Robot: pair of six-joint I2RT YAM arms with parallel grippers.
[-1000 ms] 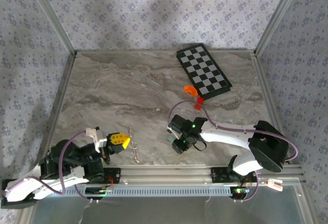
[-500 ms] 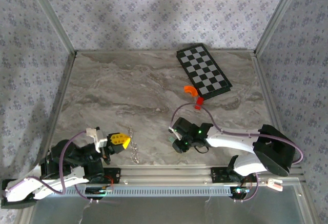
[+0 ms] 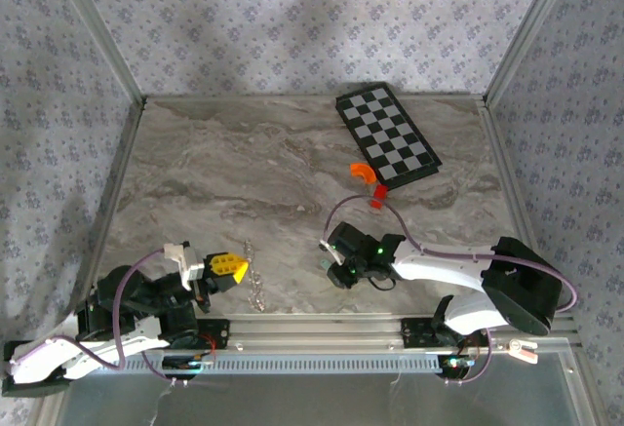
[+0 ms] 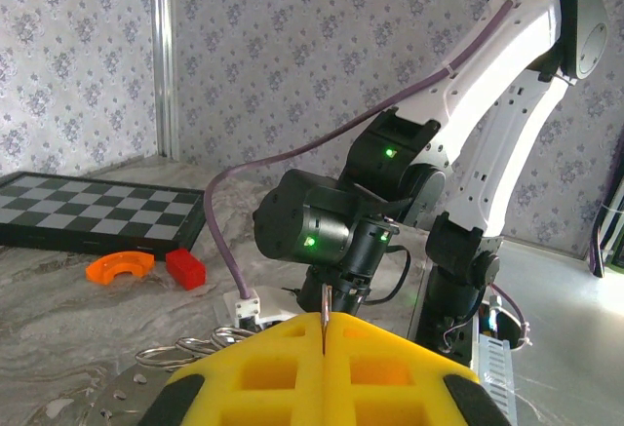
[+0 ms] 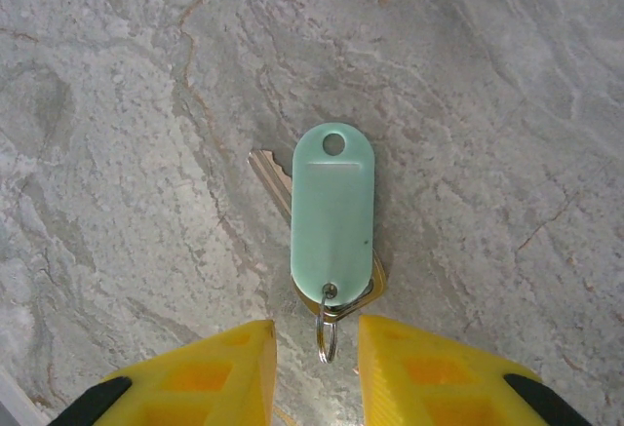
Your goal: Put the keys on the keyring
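Right fingers narrowed, apart astride keys, long axis pointing away, left fingers clenched on keyring.

Counted on the bench
One checkered board, one orange arc, one red block, one teal key tag and one metal keyring held up in the left gripper are seen.

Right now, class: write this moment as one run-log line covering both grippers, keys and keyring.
left gripper: shut, holding keyring | right gripper: open, straddling small ring of keys | keys: flat on table, unheld
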